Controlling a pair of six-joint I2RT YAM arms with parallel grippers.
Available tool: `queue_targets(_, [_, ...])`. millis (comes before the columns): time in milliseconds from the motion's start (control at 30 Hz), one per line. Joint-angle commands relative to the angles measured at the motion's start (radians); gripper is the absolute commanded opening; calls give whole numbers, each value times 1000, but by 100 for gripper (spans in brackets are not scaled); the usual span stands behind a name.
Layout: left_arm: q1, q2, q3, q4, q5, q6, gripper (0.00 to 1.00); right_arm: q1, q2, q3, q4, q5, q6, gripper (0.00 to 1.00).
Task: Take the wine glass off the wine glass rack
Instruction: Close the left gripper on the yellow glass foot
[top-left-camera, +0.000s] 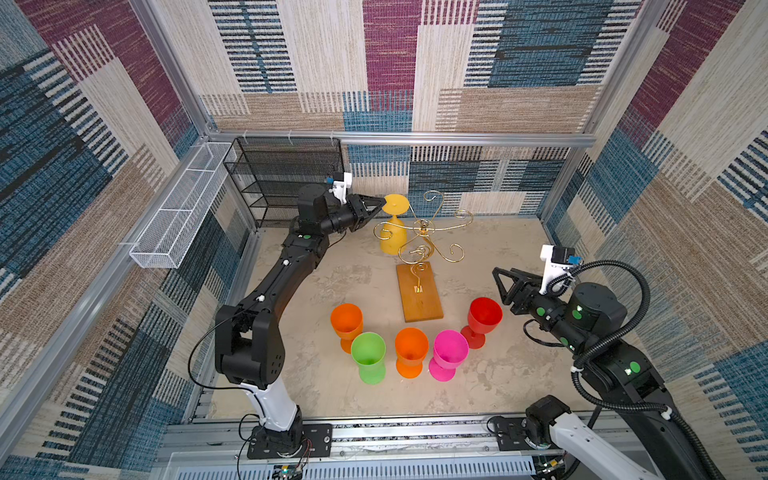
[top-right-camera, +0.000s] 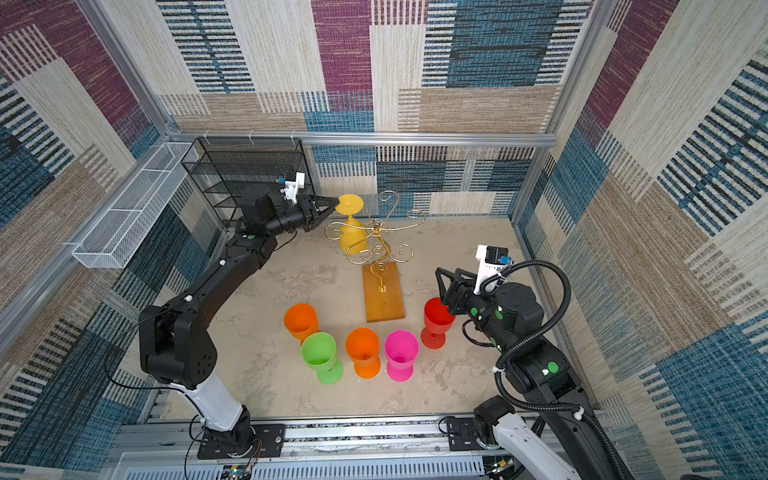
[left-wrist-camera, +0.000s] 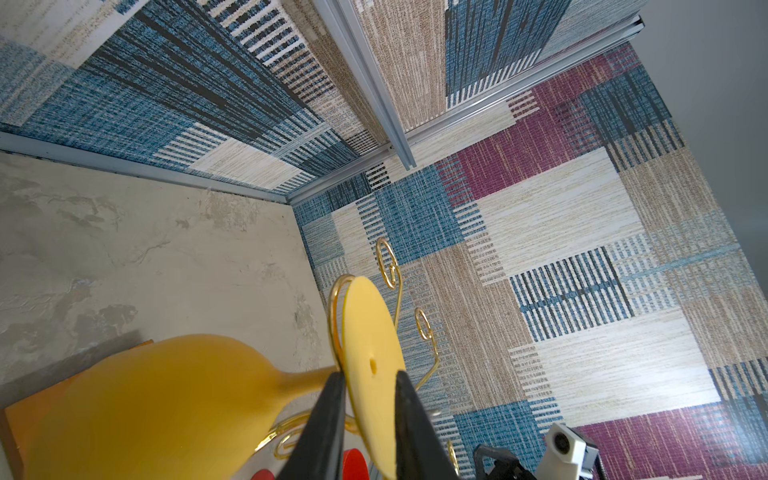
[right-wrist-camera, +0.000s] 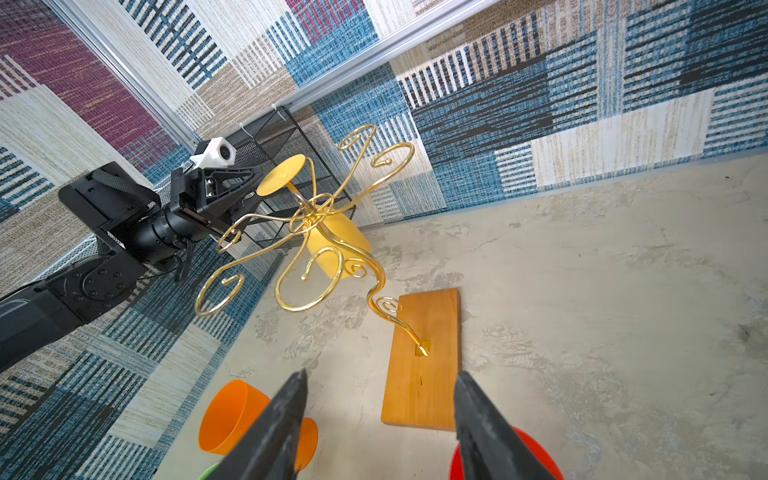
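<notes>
Top views: in both top views I see the wine glass rack standing mid-desk on its wooden base; the wine glass, yellow, hangs upside down on a scroll arm at the rack's far-left side, foot up, bowl down; the left pincer reaches in level, its tips at the edge of the glass foot; the right pincer hangs off to the right, well apart from the rack, just above a red cup; an orange cup, a green cup, a second orange cup and a pink cup stand upright on the near desk.

Left wrist: the left pincer has one of its fingers on each side of the foot disc, the gap narrow; I cannot tell whether the pads press the disc; the stem sits in the gold wire loop of the rack; the bowl of the wine glass fills the foreground.

Right wrist: the right pincer is apart, nothing between its fingers; beyond it, the rack with the wine glass on an arm, and the left pincer at the foot.
</notes>
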Motion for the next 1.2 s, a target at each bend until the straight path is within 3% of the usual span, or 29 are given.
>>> queue_targets(0, [-1,7,13,13,21,-4,22,2,0,-6,21,10,7,59])
queue_targets(700, [-1,7,42,10,33,-33,0,1,-11,-14,10,19,10,59])
queue_targets(933, [0,27,59,73,44,-108,0,2,-22,-17,6,25,8,59])
queue_targets(1167, [0,40,78,58,33,-99,0,1,-32,-17,-2,35,4,60])
